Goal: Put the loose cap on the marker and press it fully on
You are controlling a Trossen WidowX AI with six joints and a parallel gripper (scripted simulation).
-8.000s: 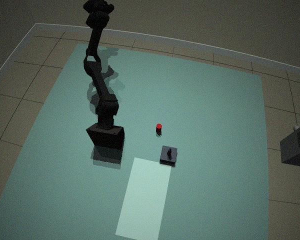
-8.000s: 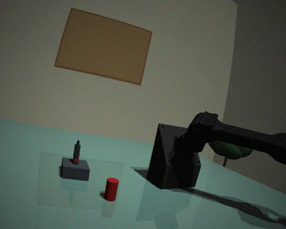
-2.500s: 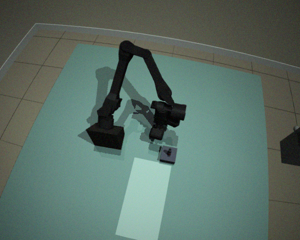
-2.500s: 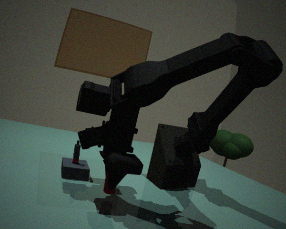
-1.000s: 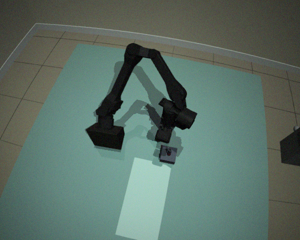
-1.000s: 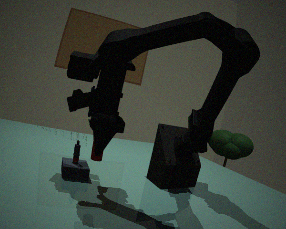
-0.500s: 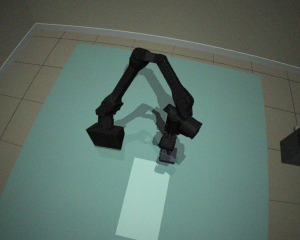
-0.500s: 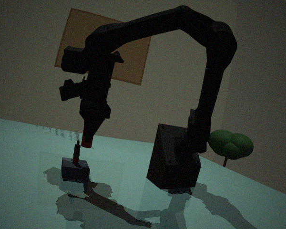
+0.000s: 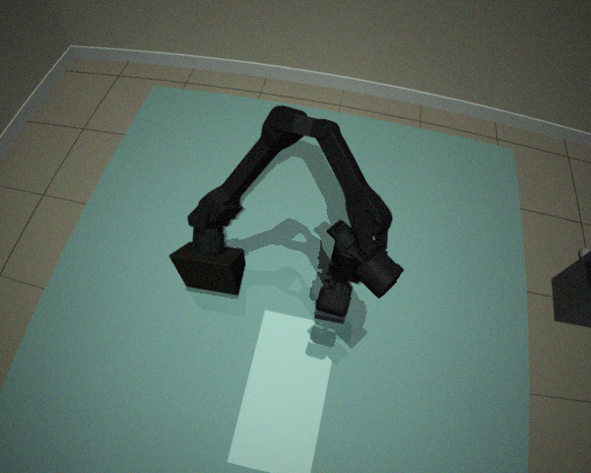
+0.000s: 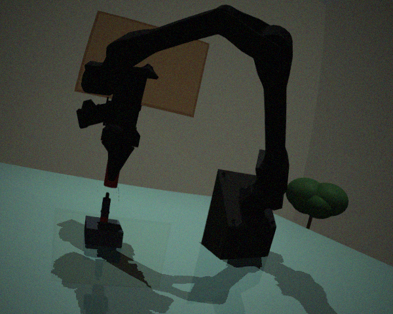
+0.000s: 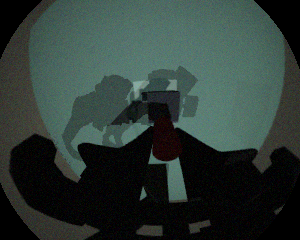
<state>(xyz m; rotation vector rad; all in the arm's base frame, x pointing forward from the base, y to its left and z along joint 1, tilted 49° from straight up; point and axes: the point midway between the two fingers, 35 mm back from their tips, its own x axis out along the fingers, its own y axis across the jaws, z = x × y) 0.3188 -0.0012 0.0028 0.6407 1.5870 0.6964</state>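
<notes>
The red cap is held between the fingertips, its open end pointing down. My gripper is shut on it. The dark marker stands upright in the holder block, with a red band at its foot. In the exterior view the cap is just above the marker's tip, slightly to its right, with a small gap between them. In the wrist view the cap hides most of the marker. In the top view the gripper hides the marker and most of the block.
A pale rectangle lies on the teal table top beside the block. The arm's base stands on the same table. Shadows of the arm fall around the block. A grey box is beyond the table's right edge.
</notes>
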